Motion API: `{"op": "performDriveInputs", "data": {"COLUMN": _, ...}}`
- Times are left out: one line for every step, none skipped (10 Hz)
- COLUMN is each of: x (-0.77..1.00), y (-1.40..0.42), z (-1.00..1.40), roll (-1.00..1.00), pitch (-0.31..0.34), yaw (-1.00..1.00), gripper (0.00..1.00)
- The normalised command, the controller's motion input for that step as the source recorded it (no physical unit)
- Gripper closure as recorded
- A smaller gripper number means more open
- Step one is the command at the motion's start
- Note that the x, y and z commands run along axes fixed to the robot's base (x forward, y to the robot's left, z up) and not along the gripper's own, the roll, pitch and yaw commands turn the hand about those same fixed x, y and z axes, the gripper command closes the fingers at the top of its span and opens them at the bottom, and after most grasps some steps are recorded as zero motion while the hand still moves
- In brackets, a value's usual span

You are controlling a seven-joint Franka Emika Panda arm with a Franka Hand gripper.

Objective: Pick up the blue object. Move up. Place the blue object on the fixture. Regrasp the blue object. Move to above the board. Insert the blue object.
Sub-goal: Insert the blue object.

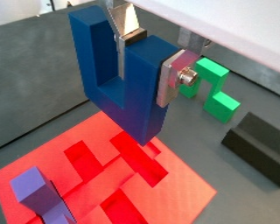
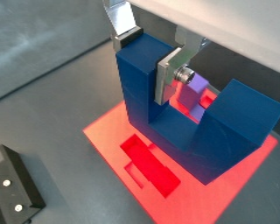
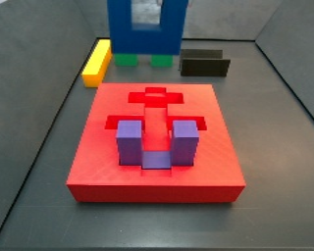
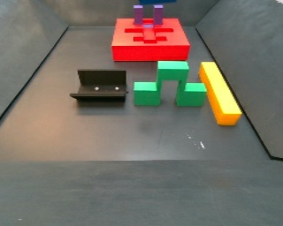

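Note:
My gripper (image 1: pixel 149 57) is shut on the blue object (image 1: pixel 108 79), a saturated blue U-shaped block. The silver fingers (image 1: pixel 170 80) clamp one of its prongs from both sides, which both wrist views show (image 2: pixel 146 54). The block (image 2: pixel 224 122) hangs in the air over the red board (image 1: pixel 178 188), clear of its surface and above the cut-out slots (image 2: pixel 149 166). In a side view the blue object (image 3: pixel 127 29) sits high above the board's far end (image 3: pixel 107 167). The dark fixture (image 1: pixel 262 144) stands on the floor beside the board, with nothing on it (image 4: pixel 99 86).
A paler purple U-shaped block (image 3: pixel 130 137) sits in the board's near slot (image 1: pixel 38 192). A green block and a long yellow bar (image 4: pixel 218 91) lie on the floor beyond the board, near the fixture (image 3: pixel 203 64). Grey walls enclose the floor.

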Motion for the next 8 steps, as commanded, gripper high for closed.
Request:
{"op": "performDriveInputs", "data": {"x": 0.00, "y": 0.00, "z": -0.44, "roll": -0.17, "pitch": -0.123, "yaw": -0.22, "gripper": 1.00}}
{"op": "performDriveInputs", "data": {"x": 0.19, "y": 0.01, "z": -0.51, "roll": -0.11, "pitch": -0.171, "yaw": -0.10, "gripper": 1.00}}
{"op": "performDriveInputs", "data": {"x": 0.23, "y": 0.00, "z": -0.48, "roll": -0.07, "pitch": -0.150, "yaw": -0.09, "gripper": 1.00}}
{"op": "performDriveInputs", "data": {"x": 0.21, "y": 0.03, "z": -0.46, "roll": -0.03, "pitch": -0.110, "yaw": -0.09, "gripper": 1.00}}
{"op": "performDriveInputs", "data": {"x": 0.10, "y": 0.09, "z": -0.29, "roll": -0.06, "pitch": -0.070, "yaw": -0.09, "gripper": 1.00}}
{"op": "performDriveInputs", "data": {"x": 0.09, "y": 0.13, "z": -0.19, "roll": 0.00, "pitch": -0.049, "yaw": -0.08, "gripper": 1.00}}
{"op": "performDriveInputs", "data": {"x": 0.09, "y": 0.21, "z": -0.17, "roll": 0.06, "pitch": -0.044, "yaw": -0.03, "gripper": 1.00}}
{"op": "performDriveInputs", "data": {"x": 0.09, "y": 0.15, "z": -0.21, "roll": 0.15, "pitch": -0.044, "yaw": -0.01, "gripper": 1.00}}
